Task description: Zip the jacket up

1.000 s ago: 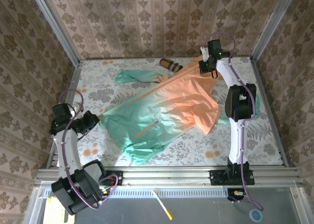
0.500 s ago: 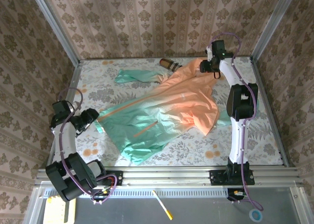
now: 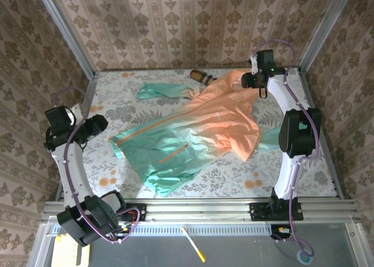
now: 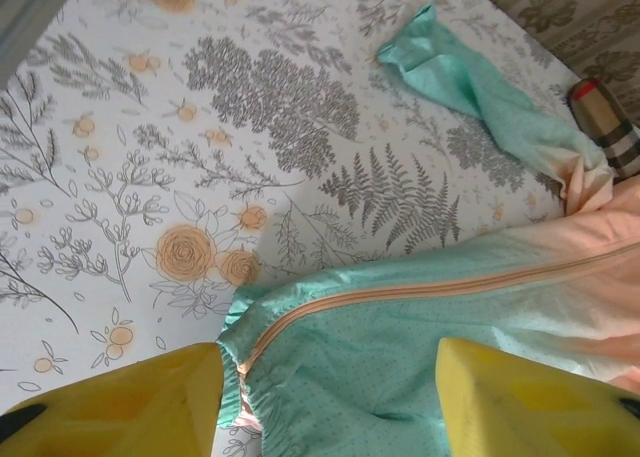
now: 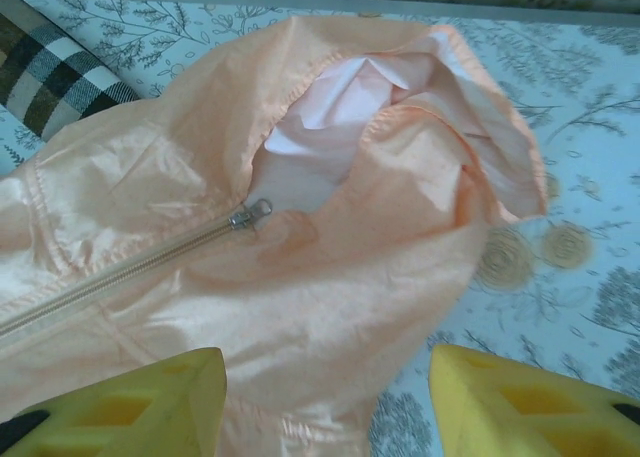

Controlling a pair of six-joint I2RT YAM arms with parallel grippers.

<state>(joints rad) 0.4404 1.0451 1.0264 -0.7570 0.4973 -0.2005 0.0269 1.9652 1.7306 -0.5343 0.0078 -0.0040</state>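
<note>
Looking from above, you have just let go at both ends: the left hand [image 3: 99, 124] and right hand [image 3: 245, 80] stand open, drawn back from the thin peach-to-mint fabric jacket [image 3: 198, 127] spread between them on the floral-print bench [image 3: 234, 176].

At your left wrist, the gathered mint hem [image 4: 245, 369] lies just ahead of the parted yellow fingers [image 4: 120, 397].

At your right wrist, the small metal zipper pull [image 5: 250, 215] sits at the crinkled, glossy collar, so the zipping looks finished.
</note>
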